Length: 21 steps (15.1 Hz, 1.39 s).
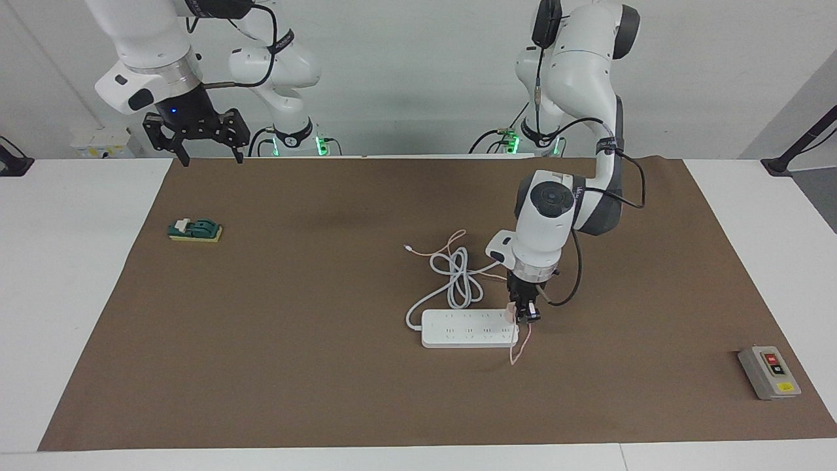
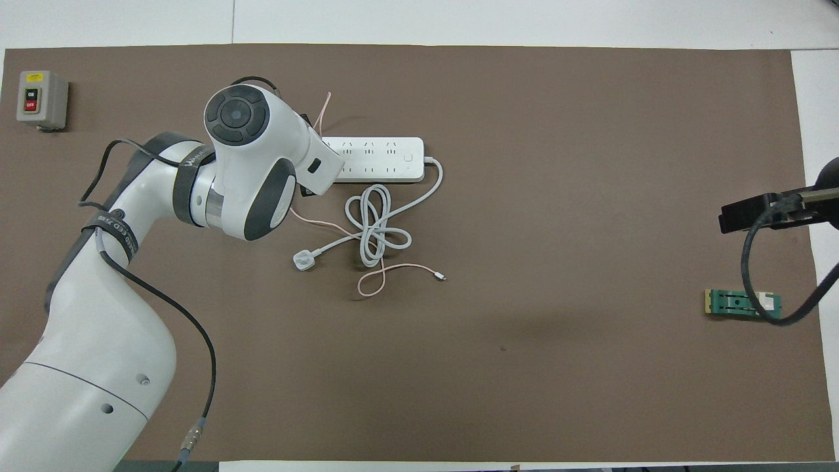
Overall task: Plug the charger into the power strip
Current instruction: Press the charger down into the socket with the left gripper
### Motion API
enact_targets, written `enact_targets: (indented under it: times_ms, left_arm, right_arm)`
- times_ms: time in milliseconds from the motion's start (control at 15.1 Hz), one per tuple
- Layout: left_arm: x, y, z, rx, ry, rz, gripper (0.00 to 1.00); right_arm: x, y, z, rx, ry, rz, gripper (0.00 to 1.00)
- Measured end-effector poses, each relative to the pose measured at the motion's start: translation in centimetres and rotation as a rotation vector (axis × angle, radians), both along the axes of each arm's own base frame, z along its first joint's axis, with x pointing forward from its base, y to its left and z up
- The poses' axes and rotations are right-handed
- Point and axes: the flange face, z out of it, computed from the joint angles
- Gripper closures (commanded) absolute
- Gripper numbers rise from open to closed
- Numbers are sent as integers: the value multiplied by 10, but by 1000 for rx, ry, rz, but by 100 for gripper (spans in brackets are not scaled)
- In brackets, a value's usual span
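Note:
The white power strip (image 1: 467,328) (image 2: 380,158) lies flat on the brown mat. My left gripper (image 1: 523,315) points straight down over the strip's end toward the left arm's side, shut on the pale pink charger (image 1: 511,314). The charger sits right at the strip's top face; I cannot tell whether its prongs are in a socket. Its thin pink cable (image 1: 520,347) (image 2: 373,278) loops past the strip's end onto the mat. In the overhead view the left arm's wrist hides the gripper and charger. My right gripper (image 1: 208,156) waits open, raised over the mat's edge at the right arm's end.
The strip's thick white cord (image 1: 458,278) (image 2: 377,226) coils on the mat nearer the robots, ending in a round white plug (image 2: 303,260). A grey button box (image 1: 769,372) (image 2: 40,99) sits toward the left arm's end. A green and yellow block (image 1: 195,230) (image 2: 742,303) lies toward the right arm's end.

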Motion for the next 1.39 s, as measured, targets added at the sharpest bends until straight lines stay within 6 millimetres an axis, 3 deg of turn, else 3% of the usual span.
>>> enact_targets:
  times_ms: [1389]
  left_arm:
    - [-6,-9,-1,-62,45,32,100]
  right_arm:
    - [0,0,0,0,0,0,0]
